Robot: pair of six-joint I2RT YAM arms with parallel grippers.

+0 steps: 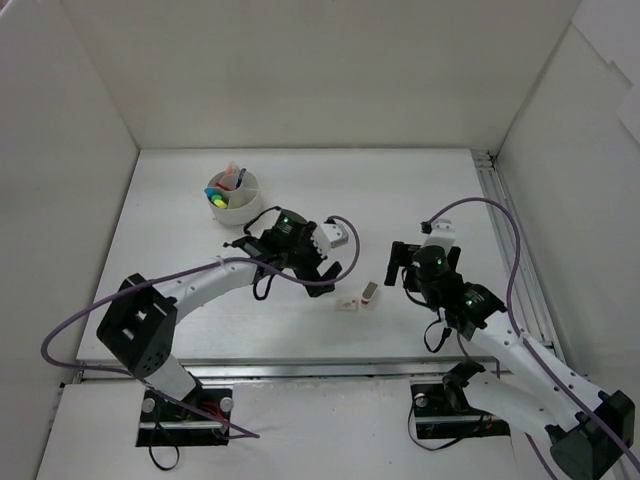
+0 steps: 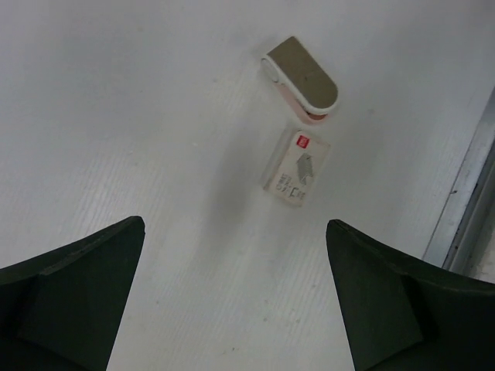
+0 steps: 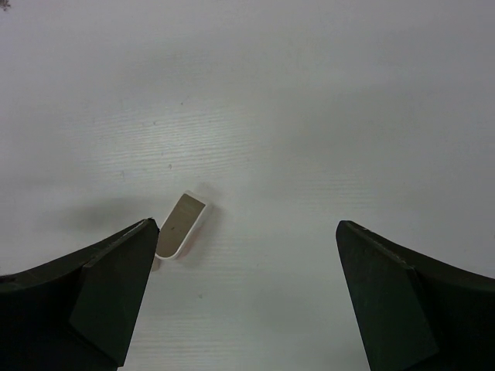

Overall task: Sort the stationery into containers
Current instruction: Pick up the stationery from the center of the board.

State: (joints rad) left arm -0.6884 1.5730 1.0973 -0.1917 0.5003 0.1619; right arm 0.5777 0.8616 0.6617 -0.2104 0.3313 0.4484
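Two items lie side by side on the table between my arms: a small beige-topped stapler and a white eraser (image 1: 347, 305) (image 2: 296, 170) with a printed label. My left gripper (image 1: 316, 268) (image 2: 235, 225) hangs open and empty just left of them. My right gripper (image 1: 405, 266) (image 3: 247, 226) is also open and empty, just right of them, with the small stapler beside its left finger. The round white pot (image 1: 233, 196) stands at the back left, with pens and markers upright in its compartments.
White walls enclose the table on the left, back and right. A metal rail (image 1: 505, 240) (image 2: 464, 201) runs along the table's right edge, and purple cables loop from both arms.
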